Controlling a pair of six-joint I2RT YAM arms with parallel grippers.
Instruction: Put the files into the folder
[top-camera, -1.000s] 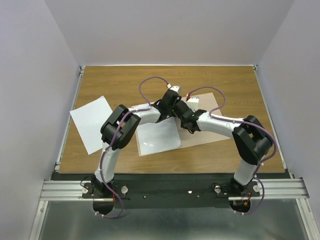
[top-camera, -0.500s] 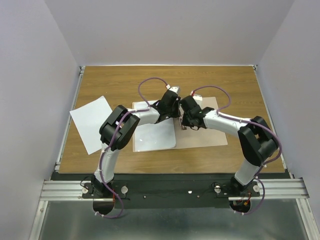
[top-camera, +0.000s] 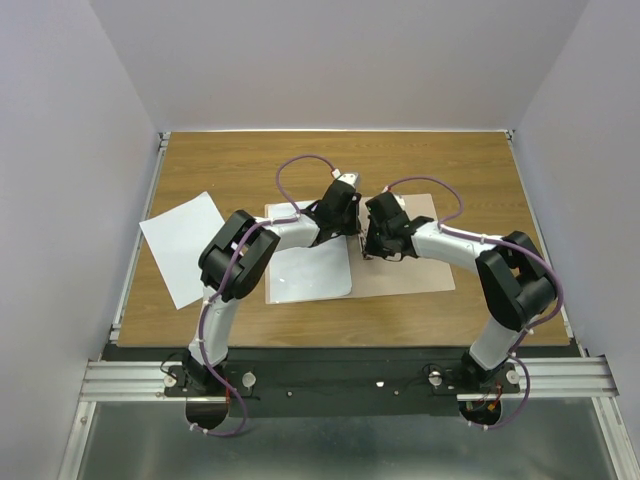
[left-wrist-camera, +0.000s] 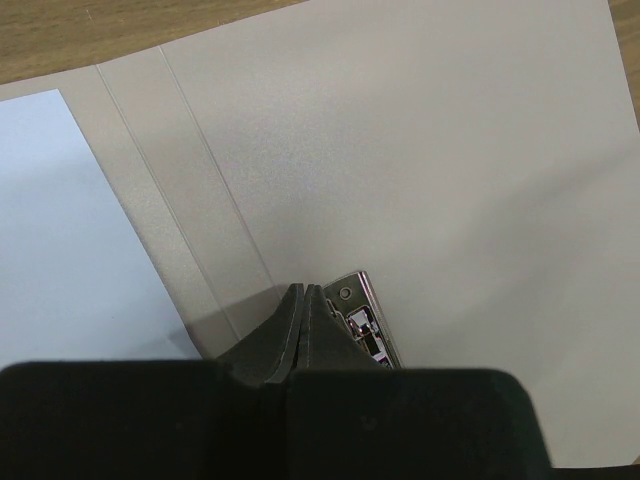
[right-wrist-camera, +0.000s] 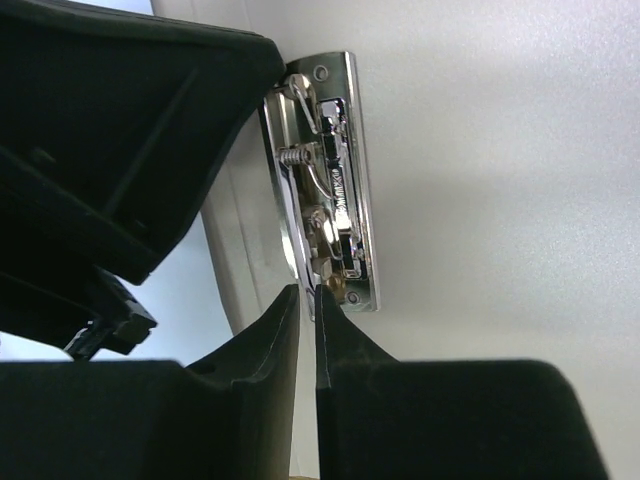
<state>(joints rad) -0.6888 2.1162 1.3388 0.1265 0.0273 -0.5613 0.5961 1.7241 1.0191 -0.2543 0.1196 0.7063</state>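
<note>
1. Since both arms meet at the fold, start there: the left end effector (left-wrist-camera: 303, 292) has its fingers pressed together, gripping nothing, with its tips at one end of the metal clip (left-wrist-camera: 365, 322).
2. The right end effector (right-wrist-camera: 307, 292) shows only a slit, its tips at the clip's opposite end. The clip's long axis runs along the fold, between the two.
3. The folder (top-camera: 410, 272) lies open mid-worktop (top-camera: 420, 160), a white sheet (top-camera: 310, 272) over its left leaf.
4. The second sheet (top-camera: 180, 245) lies by the left edge, nearer the left arm.
</note>
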